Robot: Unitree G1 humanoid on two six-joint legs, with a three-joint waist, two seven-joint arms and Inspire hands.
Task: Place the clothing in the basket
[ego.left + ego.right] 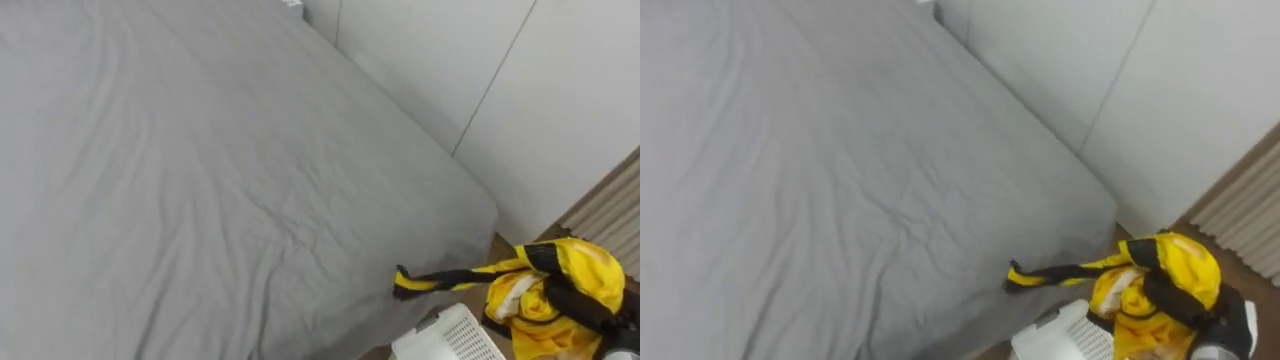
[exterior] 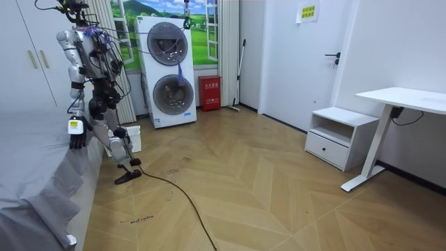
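The robot's right hand point(image 1: 598, 310) comes in at the lower right corner of the eye views, closed around a crumpled bundle of clothes point(image 1: 575, 265) (bright yellow with black trim). The bundle bulges above and to the left of the hand. One long yellow-and-black end of it stretches further left and reaches the near corner of the bed point(image 1: 200, 180); whether it rests on the sheet I cannot tell.

Just below and to the left of the hand is a white slatted basket point(image 1: 455, 338), with part of its rim in sight. The clothes are beside and above that rim, not down inside it.

The bed, covered in a wrinkled grey sheet, spreads away to the hand's left. Beyond the hand, past the bed's far edge, are the white doors of a wardrobe point(image 1: 560, 90). A pleated curtain point(image 1: 612, 205) hangs just above the hand.

In the room view the robot stands upright at the bed's edge. Its left hand point(image 2: 77, 136) hangs low at its side over the sheet; its grip is too small to judge. Two stacked washing machines point(image 2: 171, 73) stand behind the robot on the wooden floor point(image 2: 244, 188).
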